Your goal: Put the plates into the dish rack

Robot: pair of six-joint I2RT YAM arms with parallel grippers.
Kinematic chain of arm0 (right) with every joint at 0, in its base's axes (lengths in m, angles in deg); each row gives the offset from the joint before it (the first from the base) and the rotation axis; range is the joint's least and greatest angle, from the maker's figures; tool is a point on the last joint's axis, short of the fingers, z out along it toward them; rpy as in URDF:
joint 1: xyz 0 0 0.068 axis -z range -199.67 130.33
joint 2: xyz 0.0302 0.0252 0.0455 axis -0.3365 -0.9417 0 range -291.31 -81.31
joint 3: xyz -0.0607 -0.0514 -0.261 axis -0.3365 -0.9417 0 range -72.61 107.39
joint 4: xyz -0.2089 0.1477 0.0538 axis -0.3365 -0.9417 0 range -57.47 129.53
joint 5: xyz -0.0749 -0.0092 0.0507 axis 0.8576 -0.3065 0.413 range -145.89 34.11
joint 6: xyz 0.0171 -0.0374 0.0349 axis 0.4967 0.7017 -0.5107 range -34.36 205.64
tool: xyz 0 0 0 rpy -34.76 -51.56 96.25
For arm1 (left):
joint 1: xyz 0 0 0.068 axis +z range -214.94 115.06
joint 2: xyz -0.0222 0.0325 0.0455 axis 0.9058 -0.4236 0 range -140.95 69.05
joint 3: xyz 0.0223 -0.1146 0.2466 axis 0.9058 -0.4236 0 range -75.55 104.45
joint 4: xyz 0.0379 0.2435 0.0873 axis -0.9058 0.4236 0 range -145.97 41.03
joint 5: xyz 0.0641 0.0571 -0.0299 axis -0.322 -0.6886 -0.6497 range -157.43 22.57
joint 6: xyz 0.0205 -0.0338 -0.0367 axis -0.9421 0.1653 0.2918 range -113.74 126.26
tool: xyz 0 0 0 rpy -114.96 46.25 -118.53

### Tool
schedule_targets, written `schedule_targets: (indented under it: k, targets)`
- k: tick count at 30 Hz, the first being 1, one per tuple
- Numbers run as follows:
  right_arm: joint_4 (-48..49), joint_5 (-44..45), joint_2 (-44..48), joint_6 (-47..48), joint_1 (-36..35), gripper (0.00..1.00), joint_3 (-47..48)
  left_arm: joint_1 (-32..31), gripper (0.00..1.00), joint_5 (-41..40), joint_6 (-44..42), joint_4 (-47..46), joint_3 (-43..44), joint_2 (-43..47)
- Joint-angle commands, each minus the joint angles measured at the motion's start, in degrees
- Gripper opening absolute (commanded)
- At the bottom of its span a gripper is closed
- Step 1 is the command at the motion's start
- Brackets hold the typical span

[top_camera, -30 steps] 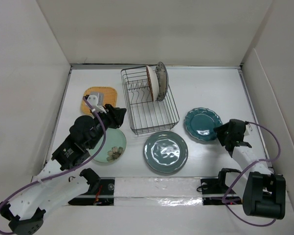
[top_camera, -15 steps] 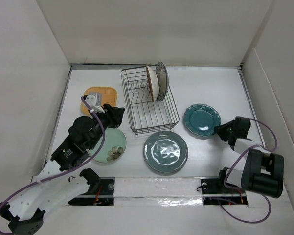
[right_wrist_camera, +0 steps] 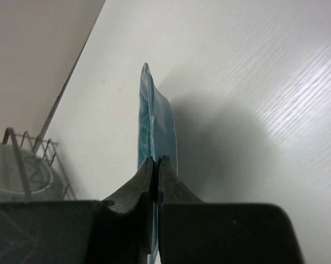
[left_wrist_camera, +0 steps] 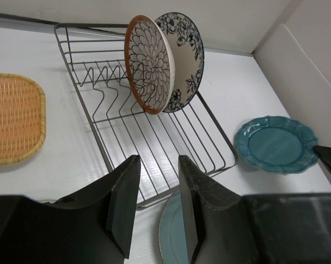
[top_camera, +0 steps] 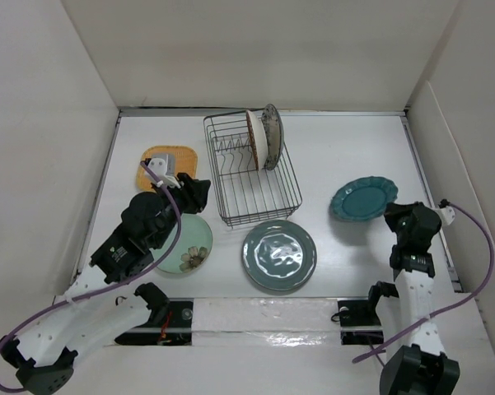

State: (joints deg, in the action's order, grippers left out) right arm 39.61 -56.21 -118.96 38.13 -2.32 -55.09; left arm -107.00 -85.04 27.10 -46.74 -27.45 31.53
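My right gripper [top_camera: 393, 216] [right_wrist_camera: 156, 160] is shut on the rim of the teal scalloped plate [top_camera: 363, 200] [right_wrist_camera: 164, 126], which is held tilted above the table at the right. The black wire dish rack [top_camera: 261, 218] [left_wrist_camera: 77, 82] holds two upright plates at its far end: an orange-brown one with white petals [top_camera: 255, 140] [left_wrist_camera: 148, 65] and a white one with a blue pattern [top_camera: 272, 136] [left_wrist_camera: 186, 52]. My left gripper [top_camera: 196, 191] [left_wrist_camera: 158, 159] hovers open and holds nothing, left of the rack's near corner. A grey-green plate [top_camera: 279, 255], a mint plate [top_camera: 189, 243] and an orange square wicker tray lie flat.
White walls enclose the table on three sides, and the right wall [top_camera: 461, 164] stands close to my right arm. A shiny strip [top_camera: 263, 317] runs along the near edge between the arm bases. The left arm partly covers the mint plate.
My right gripper has shut on the teal plate's rim, lifted it off the table and carried it slightly right. The left arm has barely moved.
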Motion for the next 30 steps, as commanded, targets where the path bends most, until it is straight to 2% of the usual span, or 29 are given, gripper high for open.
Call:
schedule_targets:
  k: [1, 7, 8, 12, 16, 21, 25, 29, 30]
  targets:
    - [0.3, 3.7, 4.1, 1.6, 0.7, 0.0, 4.7, -0.4, 0.31, -0.5, -0.7, -2.2, -0.5, -0.5]
    - [3.8, 0.7, -1.4, 1.1, 0.7, 0.0, 3.2, -0.4, 0.32, -0.7, -0.6, -2.2, -0.6, -0.3]
    - [5.2, -2.7, -1.7, 0.8, 0.7, 0.0, 2.7, -0.4, 0.32, -0.8, -0.6, -2.2, -0.6, -0.2]
    - [8.2, -4.9, 0.0, 1.0, 0.7, 0.0, 3.9, -0.4, 0.32, -0.7, -0.7, -2.2, -0.6, -0.6]
    - [4.5, -5.7, 3.3, 3.5, 0.7, 0.0, 12.3, -0.4, 0.32, -0.3, -0.7, -2.2, -0.5, -0.7]
    - [3.4, -10.9, 2.4, 3.7, 0.7, 0.0, 26.0, -0.4, 0.32, -0.5, -0.7, -2.3, -0.5, -0.8]
    - [3.3, -10.9, -1.6, 5.5, -5.6, 0.0, 36.0, -0.4, 0.32, -0.9, -0.7, -2.0, -0.3, -1.7]
    - [3.4, -9.7, -10.0, 8.2, -17.1, 0.0, 47.4, -0.4, 0.32, -1.0, -0.6, -1.7, 0.0, -3.4]
    - [3.1, -7.5, -14.5, 9.1, -23.6, 0.0, 50.1, -0.4, 0.32, -1.2, -0.6, -1.6, 0.1, -4.1]
